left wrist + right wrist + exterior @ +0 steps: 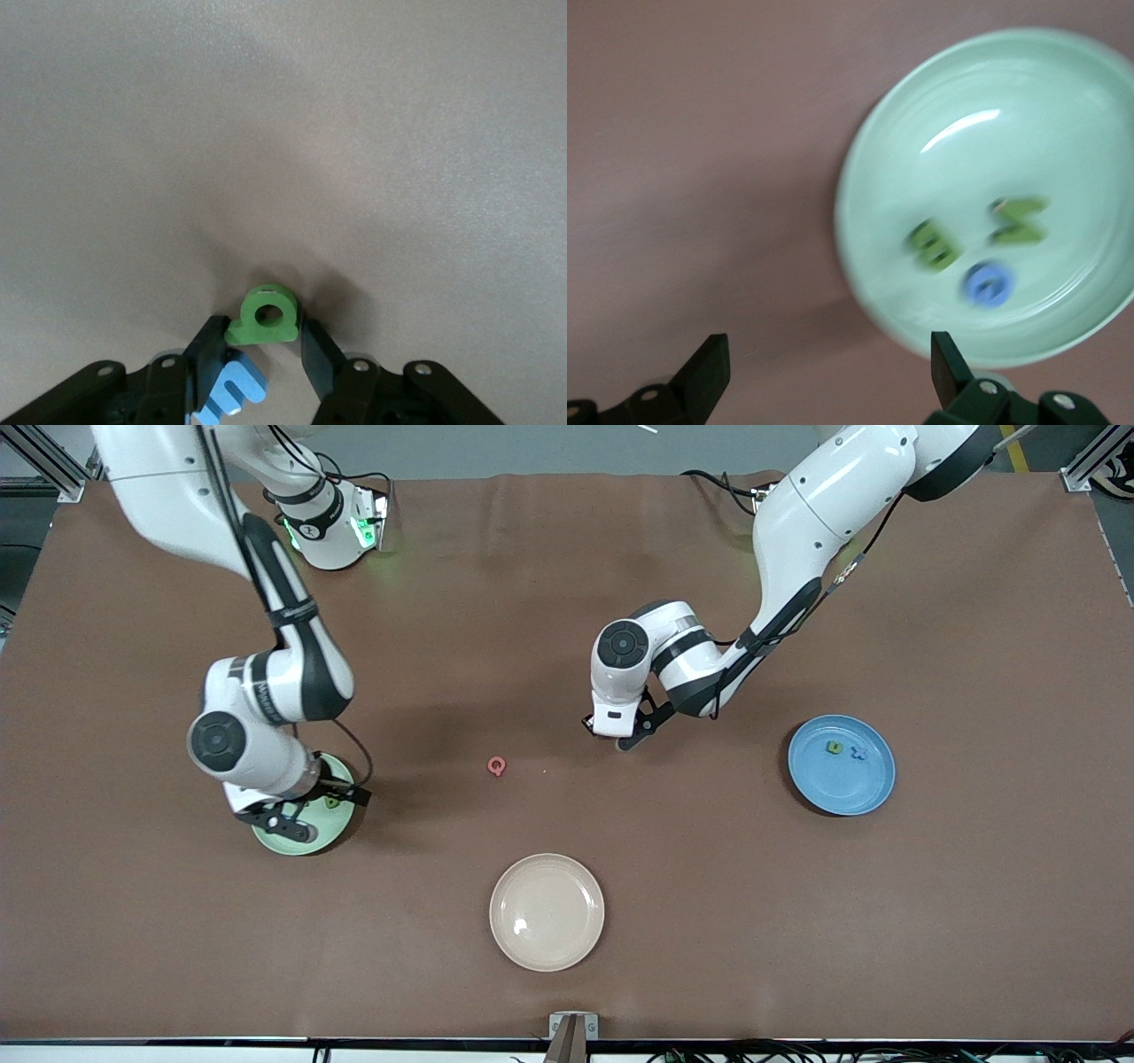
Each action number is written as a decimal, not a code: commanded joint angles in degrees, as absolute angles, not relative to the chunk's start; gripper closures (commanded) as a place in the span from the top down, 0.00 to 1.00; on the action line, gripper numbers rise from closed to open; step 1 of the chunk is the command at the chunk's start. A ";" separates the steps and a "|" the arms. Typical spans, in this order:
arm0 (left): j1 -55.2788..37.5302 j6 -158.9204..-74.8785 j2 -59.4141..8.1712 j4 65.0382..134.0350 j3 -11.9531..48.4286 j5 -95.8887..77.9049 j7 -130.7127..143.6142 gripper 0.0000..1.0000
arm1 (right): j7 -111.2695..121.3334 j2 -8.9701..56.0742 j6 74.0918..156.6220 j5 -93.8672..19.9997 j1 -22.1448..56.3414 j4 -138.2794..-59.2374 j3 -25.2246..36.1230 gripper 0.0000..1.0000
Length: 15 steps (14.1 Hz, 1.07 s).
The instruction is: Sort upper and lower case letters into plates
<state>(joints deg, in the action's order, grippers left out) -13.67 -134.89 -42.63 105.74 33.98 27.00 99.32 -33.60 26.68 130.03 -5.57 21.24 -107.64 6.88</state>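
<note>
While both arms reach out over the brown table [974,912], three plates lie on it. Cream plate [547,911] sits nearest the front camera, midway along the table, with nothing in it. Blue plate [842,765] is toward the left arm's end, holding two small letters side by side: a green one [834,747] and a blue one [857,753]. Green plate [302,834] is toward the right arm's end, mostly hidden under the right wrist in the front view; the right wrist view shows three letters inside it: two green pieces [934,243] [1019,221] and a round blue one [989,284], too blurred to read.

Pink letter [497,766], ring-shaped with a small tail, lies flat on the bare table between the green plate and the left gripper, farther from the front camera than the cream plate.

Left arm comes from its base, bends at the elbow and points its wrist down near the table's middle. Left gripper [263,341] is low at the table surface, fingers [207,354] close on either side of a green letter [265,316], which has a round hole and a flat base; I cannot tell whether they are actually pressing it. A blue letter piece [232,391] shows just beside one finger.

Right arm folds down steeply, its wrist over the green plate. Right gripper [824,372] hangs over the plate's edge, fingers [707,376] spread wide apart, holding nothing.
</note>
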 commanded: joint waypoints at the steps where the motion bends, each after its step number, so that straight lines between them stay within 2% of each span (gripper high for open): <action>1: -13.97 -136.32 -42.80 107.40 31.99 29.53 100.02 0.34 | -45.84 26.10 132.61 -5.62 28.27 -107.93 7.12 1.00; 6: -13.62 -136.32 -42.45 107.49 31.99 29.62 100.02 0.18 | -61.60 34.00 143.51 -5.54 37.78 -107.05 7.21 1.00; 10: -12.75 -135.62 -39.47 107.32 32.17 29.18 99.23 0.16 | -61.18 35.77 144.58 -5.28 40.60 -106.35 7.21 1.00; 12: -9.68 -134.22 -35.61 107.75 32.69 28.83 98.27 0.15 | -60.82 35.77 144.58 -5.01 42.09 -106.00 7.21 1.00; 15: -1.97 -129.47 -31.39 107.58 37.33 27.43 90.47 0.15 | -58.81 35.86 144.49 -4.75 44.20 -106.00 7.21 1.00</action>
<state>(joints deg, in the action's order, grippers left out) -7.08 -132.01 -35.99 105.72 34.12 28.06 94.73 -60.06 36.37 144.95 -5.39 42.33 -105.74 6.62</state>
